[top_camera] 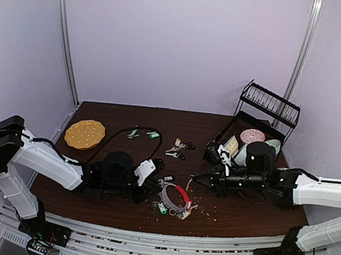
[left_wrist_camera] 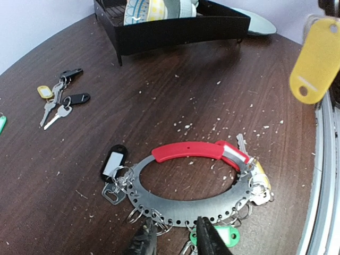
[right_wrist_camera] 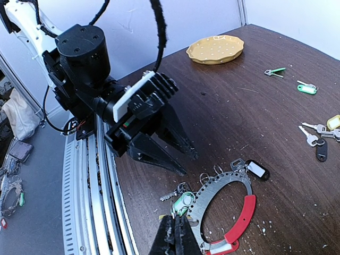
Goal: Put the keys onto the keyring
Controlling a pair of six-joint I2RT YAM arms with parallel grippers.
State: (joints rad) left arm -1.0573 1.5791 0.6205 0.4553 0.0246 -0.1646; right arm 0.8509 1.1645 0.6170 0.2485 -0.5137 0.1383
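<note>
Now | left gripper: jaws parted, empty, at near rim of keyring | right gripper: jaws clenched on yellow-tagged key, hanging clear beside keyring | keyring: flat on desk, near front edge

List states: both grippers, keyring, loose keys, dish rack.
left gripper: open, at the keyring's rim
right gripper: shut on the yellow-tagged key, held in the air
keyring: lying flat, keys already on it
key bunch: lying loose, off the keyring
dish rack: loaded with dishes
</note>
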